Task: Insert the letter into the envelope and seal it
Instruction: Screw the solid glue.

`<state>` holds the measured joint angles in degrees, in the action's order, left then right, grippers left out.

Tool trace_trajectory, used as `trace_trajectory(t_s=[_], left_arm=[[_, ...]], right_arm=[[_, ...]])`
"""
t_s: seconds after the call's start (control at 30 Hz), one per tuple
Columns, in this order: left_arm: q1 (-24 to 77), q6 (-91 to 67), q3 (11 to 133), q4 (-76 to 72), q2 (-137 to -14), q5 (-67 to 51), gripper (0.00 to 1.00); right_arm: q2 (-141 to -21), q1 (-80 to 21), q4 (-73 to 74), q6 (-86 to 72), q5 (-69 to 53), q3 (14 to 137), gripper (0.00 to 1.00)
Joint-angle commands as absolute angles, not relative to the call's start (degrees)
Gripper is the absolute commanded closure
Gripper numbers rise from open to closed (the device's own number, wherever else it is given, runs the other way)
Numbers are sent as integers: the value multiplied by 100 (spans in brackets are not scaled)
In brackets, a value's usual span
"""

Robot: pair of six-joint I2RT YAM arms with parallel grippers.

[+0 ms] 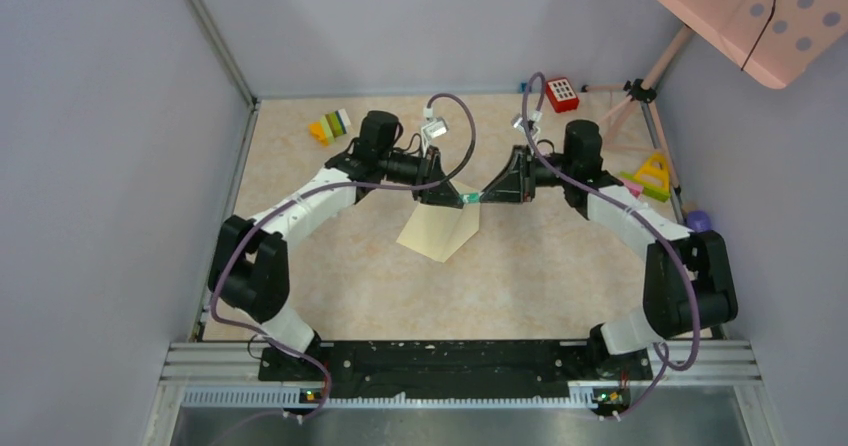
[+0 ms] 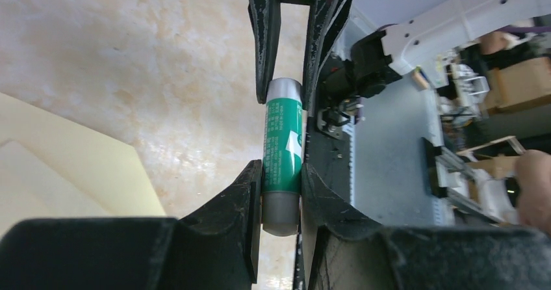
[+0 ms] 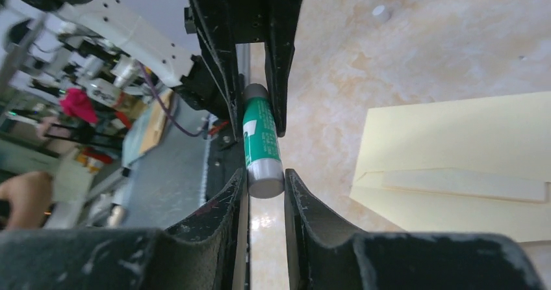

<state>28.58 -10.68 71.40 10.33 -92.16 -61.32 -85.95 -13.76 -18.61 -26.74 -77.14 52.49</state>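
Envelope (image 1: 438, 230) beneath left gripper (image 2: 281, 176), right gripper (image 3: 265, 178) pinching gluestick (image 2: 282, 137).

At centre frame I see my right gripper (image 3: 265, 176) pinching a green glue stick's (image 3: 260, 144) grey end. The left gripper (image 3: 258, 124) clamps it above, and the cream envelope (image 3: 455, 140) lies right.

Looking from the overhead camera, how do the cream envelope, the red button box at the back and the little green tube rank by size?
1. The envelope, by far the largest.
2. The red button box, though it sits farther from the camera.
3. The green tube, smallest; only a sliver of it shows.
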Motion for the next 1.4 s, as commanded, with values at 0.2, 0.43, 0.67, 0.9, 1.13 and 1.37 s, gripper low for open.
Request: trace_trajectory(t_s=[0.2,0.43,0.67,0.9,1.13,1.37], left_arm=[[2680,-4042,6589,-2355,-9943,-7379,88],[2661,-4425,6505,-2838,-9932,-7431,88],[2645,-3219,6655,-1546,-9669,-7242,88],[2643,-3247,6642,-1577,-9650,-7307,88],[2646,-3631,6547,-2063,-9675,-7462,88],[2665,-3773,6497,-2289,-9685,-7574,89]], right_arm=[[-7166,-2130,51,2145,-6263,5125,72],[-6527,-2295,-367,2332,-5794,4714,41],[-6940,-2241,-33,1698,-6130,5148,40],[-6917,-2242,-42,1913,-6144,5058,49],[-6942,-2242,-22,2175,-6018,4979,50],[-6983,-2241,-318,2160,-5732,4886,48]])
